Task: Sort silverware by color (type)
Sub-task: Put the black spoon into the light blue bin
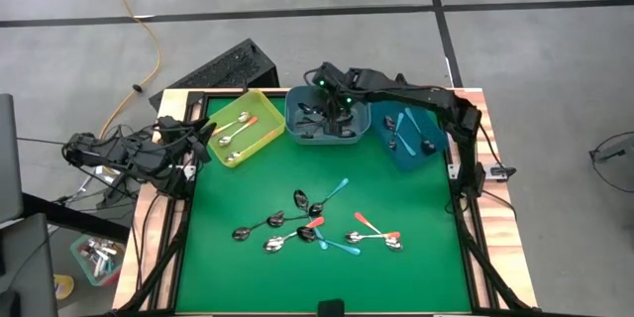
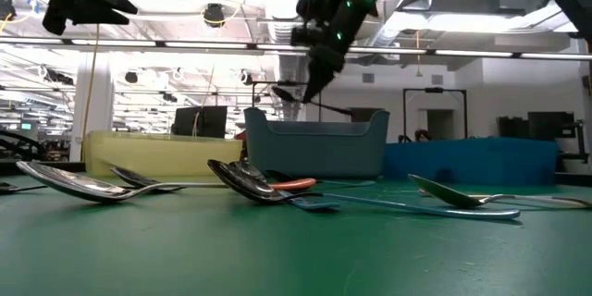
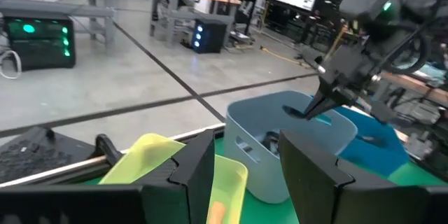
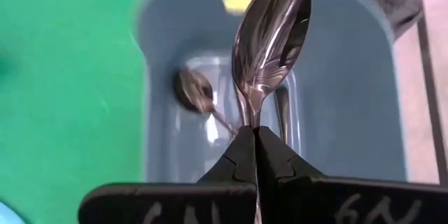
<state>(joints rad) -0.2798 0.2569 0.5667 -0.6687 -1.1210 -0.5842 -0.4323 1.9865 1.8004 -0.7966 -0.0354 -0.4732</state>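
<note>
From above, the sort is partly done: the yellow bin [image 1: 243, 126] holds a few spoons with orange-red handles, the grey-blue bin [image 1: 323, 117] in the middle holds several dark metal spoons, and the blue bin [image 1: 408, 137] has a couple of teal-handled ones, while a loose cluster of unsorted spoons [image 1: 317, 226] of all three kinds lies on the green table [image 1: 238, 277], roughly ten of them, so by my judgement about half the job is left. The right hand [image 1: 332, 99] hangs over the grey-blue bin; the left hand [image 1: 198, 144] waits at the table's left edge beside the yellow bin. From table height, the right hand [image 2: 310, 79] is above the grey-blue bin [image 2: 314, 148], pinching a dark spoon [image 2: 319, 104] that slants over the rim, and unsorted spoons [image 2: 250, 183] lie in the foreground. From the left wrist, that arm's own fingers [image 3: 199, 175] stand apart with nothing between them, looking toward the yellow bin [image 3: 157, 157] and the grey-blue bin [image 3: 280, 136], where the other arm's hand [image 3: 329, 91] is poised. From the right wrist, the right hand [image 4: 253, 140] is clamped on the neck of a plain metal spoon [image 4: 273, 35], held over the grey-blue bin [image 4: 350, 112] with more dark spoons [image 4: 196, 91] on its floor; it looks ready to be dropped in.
</note>
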